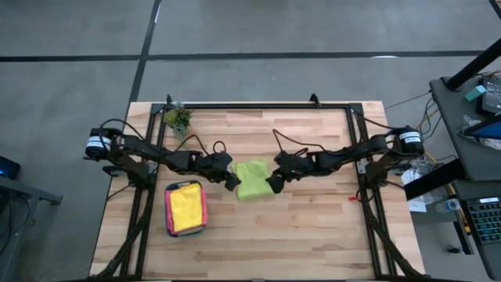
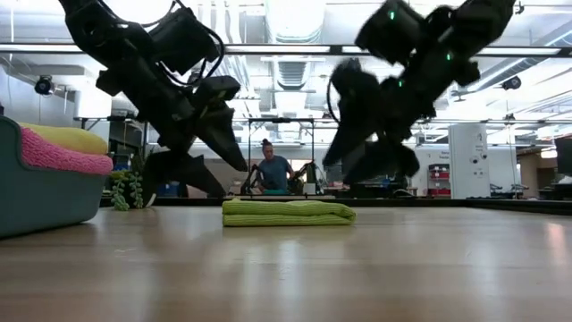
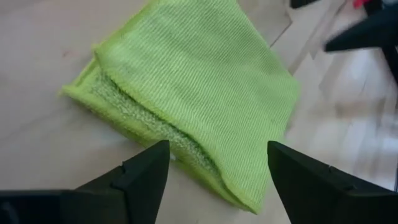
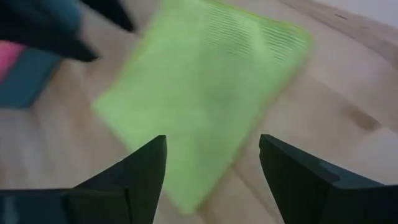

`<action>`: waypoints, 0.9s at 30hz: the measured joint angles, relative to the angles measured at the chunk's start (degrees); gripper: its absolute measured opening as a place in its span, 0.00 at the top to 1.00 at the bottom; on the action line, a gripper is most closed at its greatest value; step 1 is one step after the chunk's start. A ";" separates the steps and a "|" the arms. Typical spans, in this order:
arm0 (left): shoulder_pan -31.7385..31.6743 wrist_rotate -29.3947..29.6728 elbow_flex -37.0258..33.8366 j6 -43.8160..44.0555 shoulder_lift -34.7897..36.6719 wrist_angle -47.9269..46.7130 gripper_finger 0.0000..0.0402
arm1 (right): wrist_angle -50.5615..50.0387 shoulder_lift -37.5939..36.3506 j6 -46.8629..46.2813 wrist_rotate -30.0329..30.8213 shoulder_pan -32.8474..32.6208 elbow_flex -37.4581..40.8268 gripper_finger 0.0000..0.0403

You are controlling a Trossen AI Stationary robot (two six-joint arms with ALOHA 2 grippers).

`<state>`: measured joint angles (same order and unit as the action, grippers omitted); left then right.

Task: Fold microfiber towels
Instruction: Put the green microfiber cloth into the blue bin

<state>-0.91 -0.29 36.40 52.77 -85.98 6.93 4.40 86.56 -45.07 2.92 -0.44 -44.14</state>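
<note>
A lime green microfiber towel (image 1: pixel 252 179), folded into a flat square packet, lies near the middle of the pale wooden desk (image 1: pixel 313 243). The left hand (image 1: pixel 232 180) hangs just beside its left edge and the right hand (image 1: pixel 275 185) just beside its right edge, so the towel sits between the two. In the left wrist view the left hand's dark fingers (image 3: pixel 140 180) stand wide apart above the towel's layered edge with nothing between them; in the right wrist view the right hand's fingers (image 4: pixel 134 180) are likewise spread wide and hold nothing.

On the near left part of the desk stands a teal rectangular plastic tray (image 1: pixel 167 219). A yellow microfiber towel (image 1: pixel 185 209) lies folded on top inside it, and a pink microfiber towel (image 2: pixel 58 152) shows beneath the yellow one at the tray's rim. A small green potted plant (image 1: pixel 178 119) stands at the far left corner of the desk, well apart from the lime towel. In the low view a person (image 2: pixel 272 169) sits in the room behind the desk.
</note>
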 joint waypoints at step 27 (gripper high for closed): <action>0.26 -0.25 0.11 7.95 -10.61 12.18 0.55 | 19.16 13.75 -1.89 -7.86 4.58 0.42 0.49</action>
<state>-0.65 -0.54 36.51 60.73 -96.59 19.10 23.56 100.31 -46.96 -4.94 4.14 -43.72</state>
